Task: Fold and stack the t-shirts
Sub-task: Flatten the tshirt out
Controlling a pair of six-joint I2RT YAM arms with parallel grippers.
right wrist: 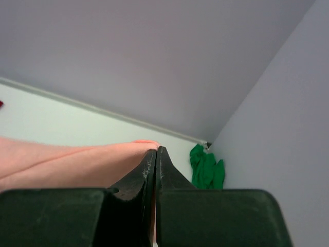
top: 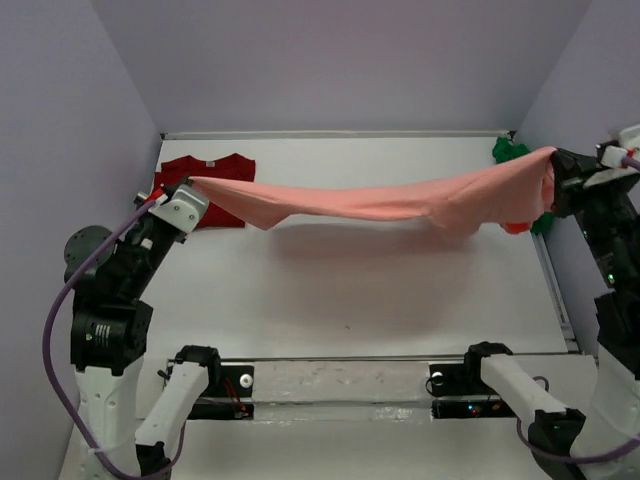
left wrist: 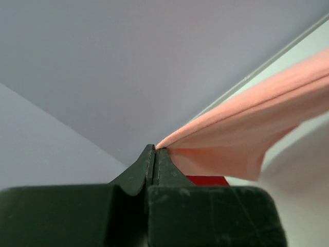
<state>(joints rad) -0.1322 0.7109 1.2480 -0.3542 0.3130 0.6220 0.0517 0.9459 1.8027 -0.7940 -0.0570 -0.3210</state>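
Above the white table (top: 350,300), a soft salmon-pink short-sleeved cloth t-shirt (top: 380,203) hangs stretched in the air between the two arms. It spans nearly the full width of the work surface, sags a little along its lower edge and throws a shadow on the tabletop beneath. At the left end, the left gripper (left wrist: 155,152) has its dark fingers pressed together on a gathered corner of the pink fabric, seen close up in the left wrist view. At the right end, the right gripper (right wrist: 156,151) pinches the opposite end the same way, jaws clamped with cloth caught between them. A dark red plain cloth t-shirt (top: 215,172) lies folded at the far left corner of the table, a small pale label showing at its neck and its near edge hidden behind the lifted pink shirt and the left arm. A bright green cloth t-shirt (right wrist: 205,170) sits crumpled in the far right corner beside the side wall, partly screened by the raised pink cloth in the overhead view
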